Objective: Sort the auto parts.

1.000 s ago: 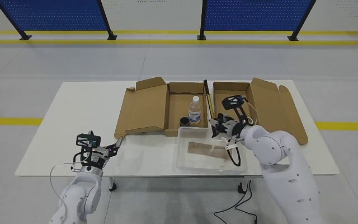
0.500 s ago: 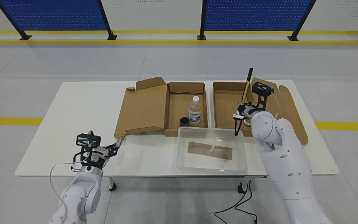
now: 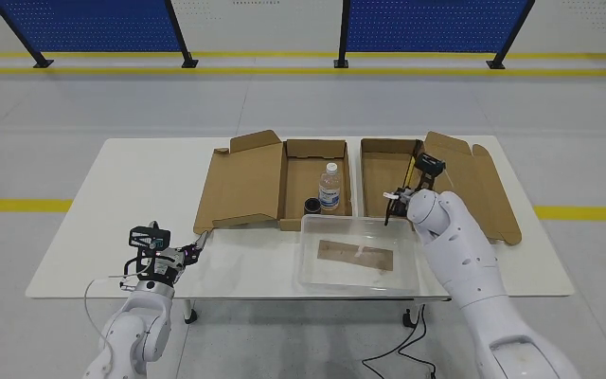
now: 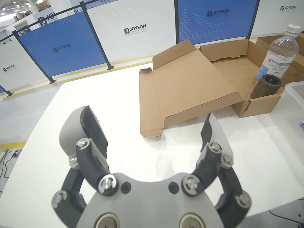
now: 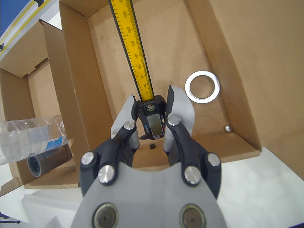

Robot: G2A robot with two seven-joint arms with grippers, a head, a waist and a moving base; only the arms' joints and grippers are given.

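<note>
Logo lettering across the fence panels [image 4: 135,30], a printed label on the bottle [image 4: 276,65], graduated numbers running up the caliper [image 5: 133,43].

Caliper [image 5: 129,31] far end cut off at view edge; head partly hidden btw R fingers [image 5: 180,107].

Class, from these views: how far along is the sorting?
Done: bottle and black sleeve sit in the left box, a metal ring in the right box. In hand: right gripper holds the caliper over that box. Remaining: releasing it; a brown strip shows in the clear tray; left gripper open.
</note>
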